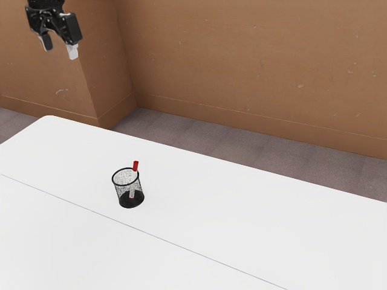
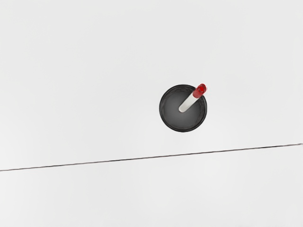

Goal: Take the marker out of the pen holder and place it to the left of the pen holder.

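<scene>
Marker [image 1: 135, 166], white-bodied with a red end, stands tilted inside the round black mesh pen holder [image 1: 120, 191]. Its red end rises above the rim, toward one o'clock on a clock face laid over the holder in the exterior view. The pale lower end sits inside, near the middle of the dark base. The pen holder is upright on the smooth white table [image 1: 254, 223]. A thin dark seam [image 1: 169, 241] crosses the tabletop just beside it, passing on its six o'clock side. Well apart, high toward eleven o'clock from the holder, hangs the black two-finger gripper [image 1: 60, 49], its fingers spread with empty space between them. Past the table, toward one o'clock, stands a brown wall [image 1: 242, 72] above a greyish floor [image 1: 205, 138].
</scene>
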